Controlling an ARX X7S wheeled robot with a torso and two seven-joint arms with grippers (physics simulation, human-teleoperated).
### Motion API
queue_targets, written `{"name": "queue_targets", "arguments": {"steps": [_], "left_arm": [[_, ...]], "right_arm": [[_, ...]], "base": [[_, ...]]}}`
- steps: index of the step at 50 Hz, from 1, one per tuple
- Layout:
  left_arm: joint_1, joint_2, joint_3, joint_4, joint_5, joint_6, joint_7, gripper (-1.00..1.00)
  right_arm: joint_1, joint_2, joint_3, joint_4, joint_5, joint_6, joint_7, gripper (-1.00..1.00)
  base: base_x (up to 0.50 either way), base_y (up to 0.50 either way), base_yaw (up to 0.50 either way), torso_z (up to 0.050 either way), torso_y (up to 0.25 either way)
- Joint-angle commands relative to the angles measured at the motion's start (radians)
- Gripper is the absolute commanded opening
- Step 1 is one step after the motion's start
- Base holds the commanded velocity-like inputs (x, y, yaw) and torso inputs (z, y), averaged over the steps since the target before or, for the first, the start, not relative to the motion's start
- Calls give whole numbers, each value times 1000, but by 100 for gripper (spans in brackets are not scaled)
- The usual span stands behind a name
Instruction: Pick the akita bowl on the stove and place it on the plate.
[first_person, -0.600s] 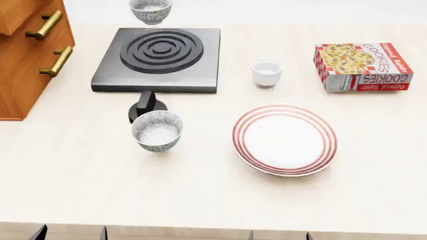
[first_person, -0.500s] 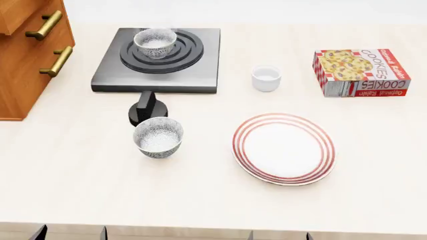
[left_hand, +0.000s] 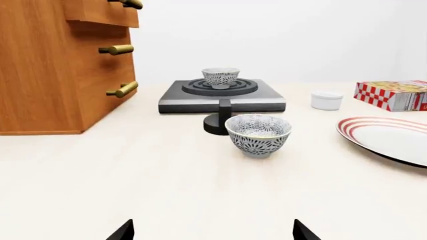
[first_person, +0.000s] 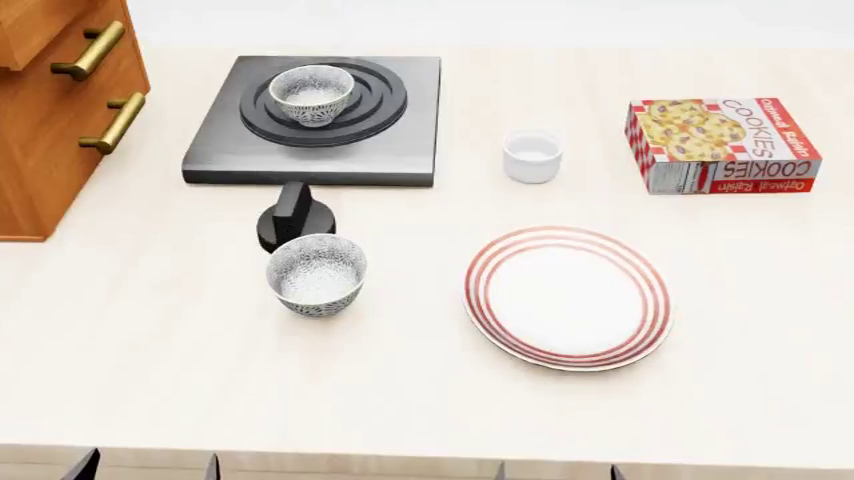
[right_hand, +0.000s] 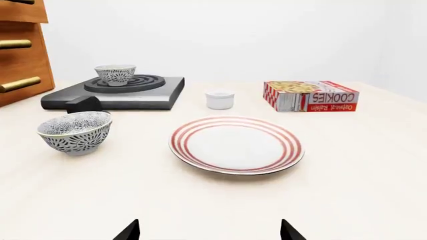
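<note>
Akita bowl (first_person: 311, 95) is sitting upright on the stove (first_person: 400, 120), on the black rings, slightly left of their centre in the head view. Also showing in the left wrist view (left_hand: 220, 78) and right wrist view (right_hand: 115, 74). A second bowl (first_person: 316, 274) alike in pattern is standing on the table (first_person: 400, 400), just in front of the stove's knob (first_person: 292, 214). Plate (first_person: 567, 297) is lying to the right of that bowl, well apart from the stove, nothing on it. White cup (first_person: 533, 156) is sitting between stove and cookie box (first_person: 721, 143). Wooden drawers (first_person: 60, 110) are standing at the left.

Left gripper (left_hand: 212, 232): only two dark fingertips are showing at the frame edge, spread apart, gripping nothing. Right gripper (right_hand: 208, 231): same, tips spread, nothing between them. Both are sitting back at the near table edge, well apart from the akita bowl.
</note>
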Motion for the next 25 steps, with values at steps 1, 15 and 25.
{"name": "queue_targets", "arguments": {"steps": [1,15,25], "left_arm": [[0,-17,20,-7,-18,11,-17,100],[-8,-31,38,-18,-32,16,-35,100],[-5,-43,51,-18,-40,19,-50,100]], "right_arm": [[6,21,-30,-4,7,18,17,100],[245,2,-114,-300,52,431,-3,100],[724,-45,-78,-487,188,936,110,100]], "base": [[0,0,0,0,0],[0,0,0,0,0],[0,0,0,0,0]]}}
